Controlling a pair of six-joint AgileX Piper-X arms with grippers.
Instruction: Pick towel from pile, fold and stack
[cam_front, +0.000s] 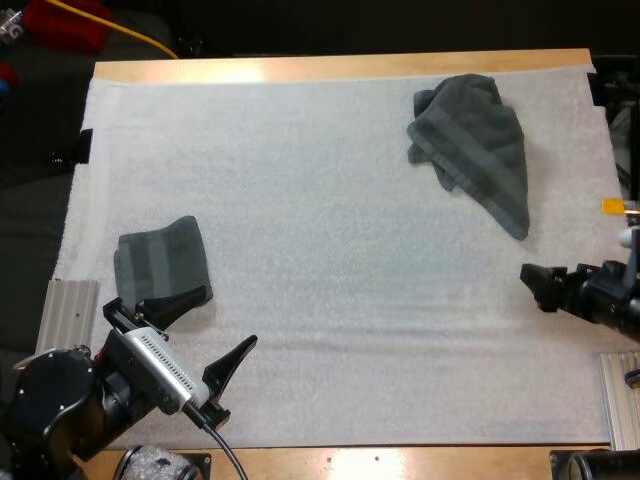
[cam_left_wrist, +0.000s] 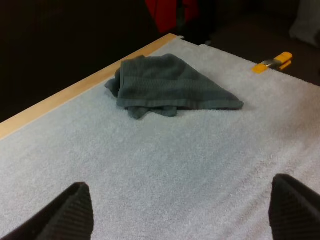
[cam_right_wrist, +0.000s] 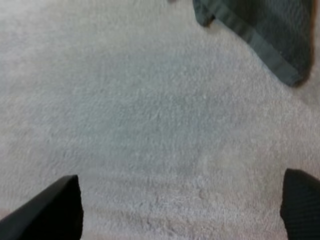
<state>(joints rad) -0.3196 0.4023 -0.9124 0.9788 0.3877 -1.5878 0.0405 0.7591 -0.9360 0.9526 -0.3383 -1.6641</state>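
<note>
Picking step: this looks like the start of a new cycle. One folded towel (cam_front: 160, 262) already lies at the mat's left, and the crumpled towel (cam_front: 475, 145) waits untouched at the far right.
Left claw: the left claw (cam_front: 200, 332) hangs at the near left with its fingers wide apart, gripping nothing. In the high view one finger overlaps the folded towel's near edge.
Right claw: the right claw (cam_front: 535, 285) sits at the right edge, on the near side of the crumpled towel and apart from it. Its wrist view shows the fingers spread over bare mat.
Next move: probably the right claw goes and pinches a raised edge or corner on the near side of the crumpled towel.
Towel material: dark grey-green terry, soft and limp, with a flatter woven band. It is heaped into a rough triangle with one long pointed corner.
Folded towel shape: compact, near-square, flat.
Mat: white mat (cam_front: 330, 250), nubbly and faintly rippled, over a wooden surface (cam_front: 330, 68).
</note>
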